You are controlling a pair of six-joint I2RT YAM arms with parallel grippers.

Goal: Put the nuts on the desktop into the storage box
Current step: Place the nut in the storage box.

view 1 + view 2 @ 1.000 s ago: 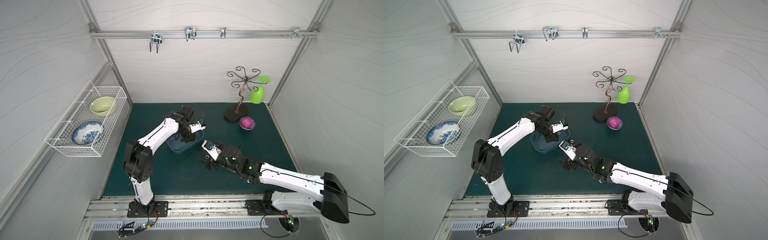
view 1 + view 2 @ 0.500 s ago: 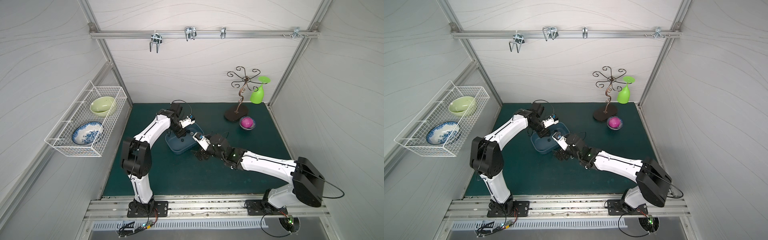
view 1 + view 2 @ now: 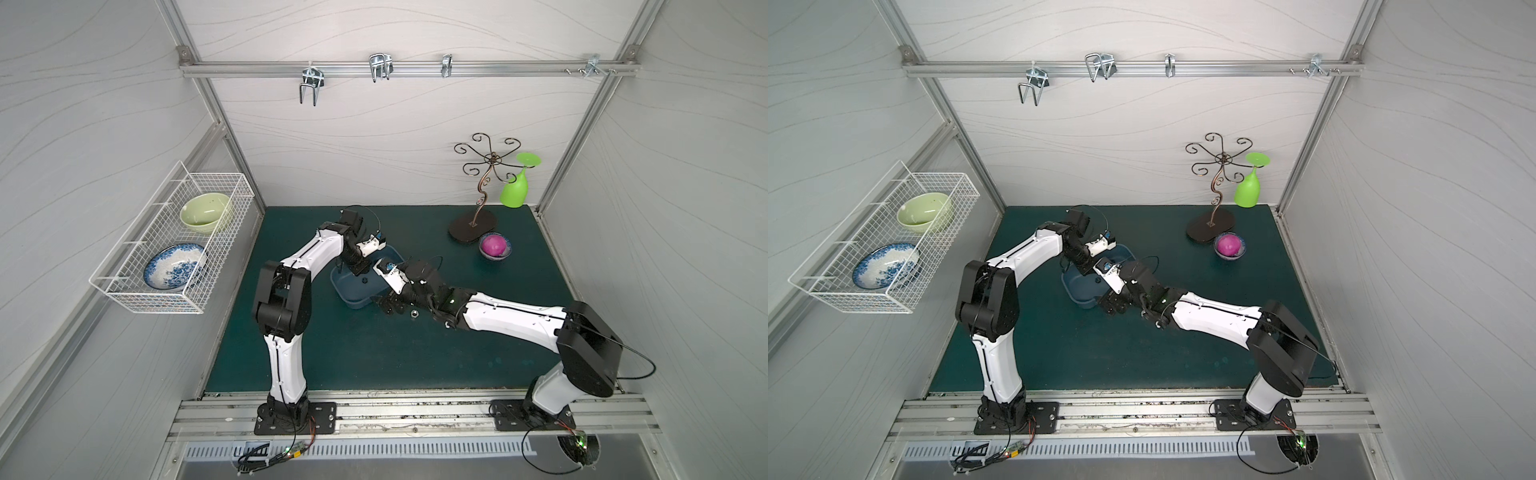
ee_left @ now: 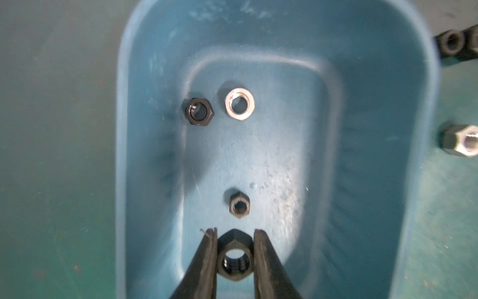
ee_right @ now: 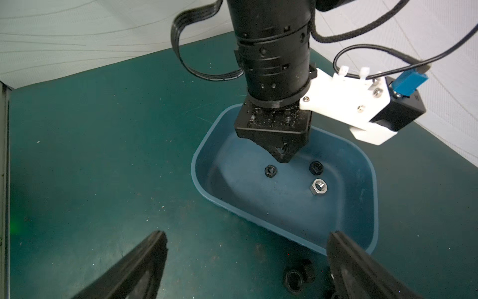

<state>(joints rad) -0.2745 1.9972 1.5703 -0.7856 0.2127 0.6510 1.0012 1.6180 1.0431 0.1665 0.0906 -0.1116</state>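
Left pincer (image 4: 234, 234) nips black nut (image 4: 234, 242) inside storage box (image 4: 388, 129); right pincer (image 5: 247, 234) gapes empty beside its rim.

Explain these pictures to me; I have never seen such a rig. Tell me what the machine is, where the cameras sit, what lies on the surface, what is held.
Two white robot arms are mounted at the front edge of a dark green desktop. Two pictures look down on the whole scene from overhead; the other two come from cameras on the arms' wrists. The left gripper is shut on a black nut, held over the blue storage box, where three nuts lie. The right gripper hangs open beside the box, near loose nuts on the desktop. A bowl with a magenta ball stands farther back.
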